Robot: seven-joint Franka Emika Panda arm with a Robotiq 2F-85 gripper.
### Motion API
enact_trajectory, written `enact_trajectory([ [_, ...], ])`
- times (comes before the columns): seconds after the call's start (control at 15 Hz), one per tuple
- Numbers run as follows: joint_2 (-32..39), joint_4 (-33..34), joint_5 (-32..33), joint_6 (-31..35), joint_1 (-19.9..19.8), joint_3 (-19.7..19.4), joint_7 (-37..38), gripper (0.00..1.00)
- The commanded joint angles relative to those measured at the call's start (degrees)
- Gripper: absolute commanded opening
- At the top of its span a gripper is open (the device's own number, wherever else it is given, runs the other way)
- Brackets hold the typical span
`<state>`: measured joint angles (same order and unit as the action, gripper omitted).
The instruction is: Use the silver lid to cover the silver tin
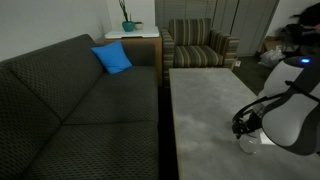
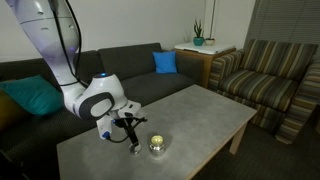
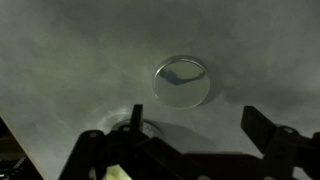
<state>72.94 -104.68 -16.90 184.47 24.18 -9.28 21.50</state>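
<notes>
Your wrist view shows the flat dull-silver round metal lid [image 3: 182,82] on the grey desk [image 3: 60,60], with your jaws wide open and empty. An exterior view shows the shiny low round silver tin [image 2: 158,145] just beside them.

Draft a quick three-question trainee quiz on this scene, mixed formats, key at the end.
1. True or false: the silver lid already covers the silver tin.
2. Pick one. The claw is: A) shut on the lid; B) open, holding nothing; C) shut on the tin.
3. Fill in: the lid lies flat on the ____.

Key:
1. False. In the wrist view the lid lies alone on the table, ahead of the claw.
2. B.
3. Table.
</notes>
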Motion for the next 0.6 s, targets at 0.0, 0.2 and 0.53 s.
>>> enact_trajectory([
  [0.0,-3.45,-3.87,-0.25,-1.25,1.87,-1.31,-0.79,1.0],
  [0.2,-1.88,-0.58,1.74,-1.73,-2.58,0.8,-3.25,1.0],
  [0.53,1.0,5.08,6.33,-3.79,-10.66,4.98,-8.34,1.0],
])
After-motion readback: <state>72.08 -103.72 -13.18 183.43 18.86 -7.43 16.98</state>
